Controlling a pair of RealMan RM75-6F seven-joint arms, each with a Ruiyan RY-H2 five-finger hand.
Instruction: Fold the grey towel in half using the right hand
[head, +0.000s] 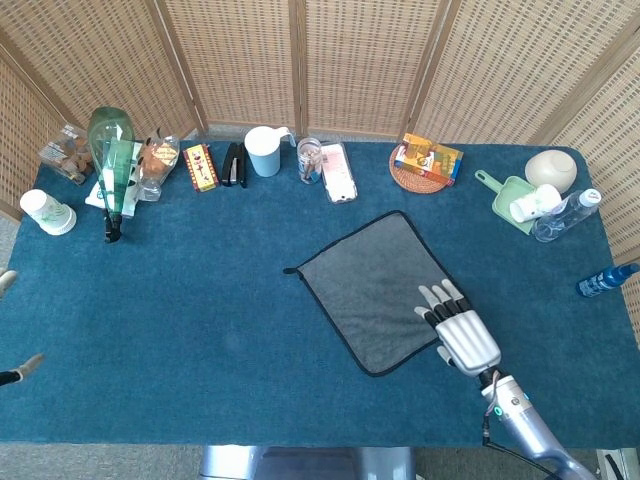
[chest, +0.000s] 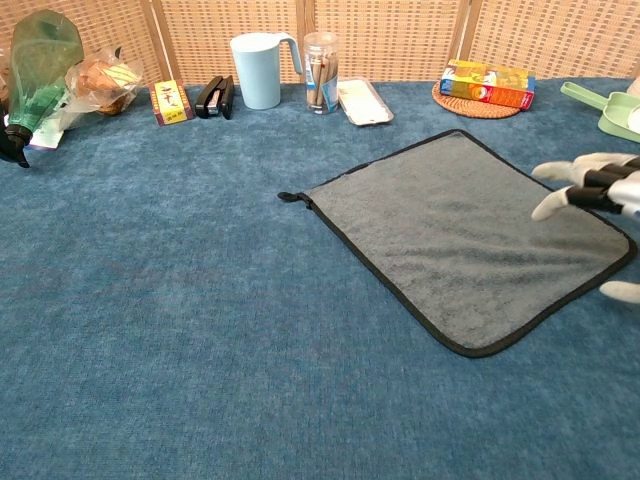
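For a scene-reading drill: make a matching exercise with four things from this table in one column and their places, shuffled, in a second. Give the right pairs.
Things:
1. grey towel
2. right hand
3. blue cup
4. paper cup

Places:
A. far left edge of the table
B. back of the table, beside the black stapler
C. flat in the middle of the blue cloth
D. over the towel's right corner, fingers spread

Pairs: 1-C, 2-D, 3-B, 4-A
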